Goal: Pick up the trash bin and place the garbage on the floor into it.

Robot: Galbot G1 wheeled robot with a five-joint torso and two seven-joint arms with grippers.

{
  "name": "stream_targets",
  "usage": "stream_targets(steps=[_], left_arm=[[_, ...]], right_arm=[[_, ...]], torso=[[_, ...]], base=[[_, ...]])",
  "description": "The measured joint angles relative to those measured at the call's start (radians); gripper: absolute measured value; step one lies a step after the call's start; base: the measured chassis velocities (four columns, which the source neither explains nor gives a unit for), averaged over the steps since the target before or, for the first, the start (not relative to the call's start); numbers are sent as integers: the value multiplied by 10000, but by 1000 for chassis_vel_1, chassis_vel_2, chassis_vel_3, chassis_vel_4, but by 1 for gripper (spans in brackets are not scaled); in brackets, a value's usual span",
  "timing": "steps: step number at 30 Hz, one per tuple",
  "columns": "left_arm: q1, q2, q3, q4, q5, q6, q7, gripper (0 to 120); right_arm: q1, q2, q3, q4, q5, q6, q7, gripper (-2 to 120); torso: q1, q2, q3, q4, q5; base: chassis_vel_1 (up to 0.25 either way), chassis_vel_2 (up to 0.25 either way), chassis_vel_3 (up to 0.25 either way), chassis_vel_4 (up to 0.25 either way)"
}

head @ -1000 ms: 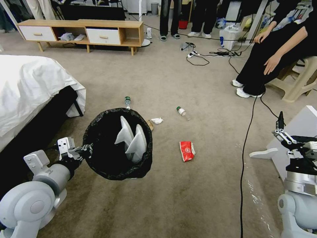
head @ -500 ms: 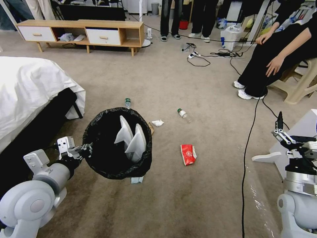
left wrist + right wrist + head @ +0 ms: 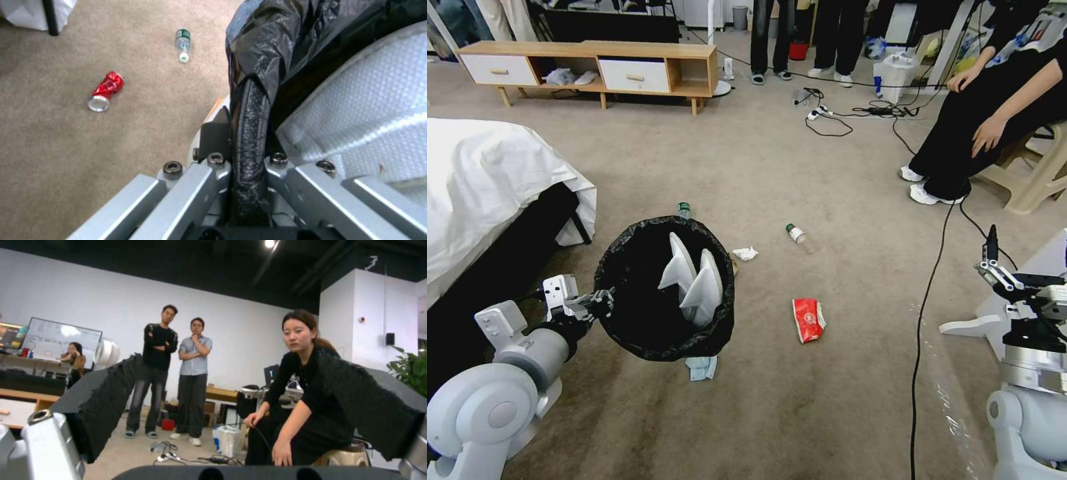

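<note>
Left gripper (image 3: 602, 303) pinches the rim of the round black bag-lined trash bin (image 3: 664, 290), held above the beige carpet floor (image 3: 760, 167); right gripper (image 3: 994, 257) gapes, idle. Beside the bin, red wrapper (image 3: 808, 319), green-capped bottles (image 3: 795, 233) and tissue (image 3: 746, 253) await collecting.

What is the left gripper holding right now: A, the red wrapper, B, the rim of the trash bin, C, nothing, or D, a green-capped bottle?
B: the left gripper is clamped on the bag-lined rim of the trash bin, carried above the floor.
</note>
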Motion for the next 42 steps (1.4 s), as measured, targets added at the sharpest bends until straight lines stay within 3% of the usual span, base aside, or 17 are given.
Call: stream_targets(steps=[42], left_arm=[[36, 0, -3, -107, -77, 0, 3, 2]], right_arm=[[-46, -6, 35, 141, 33, 10, -9, 100]], torso=[[1, 0, 0, -1, 0]], base=[[-53, 56, 60, -59]])
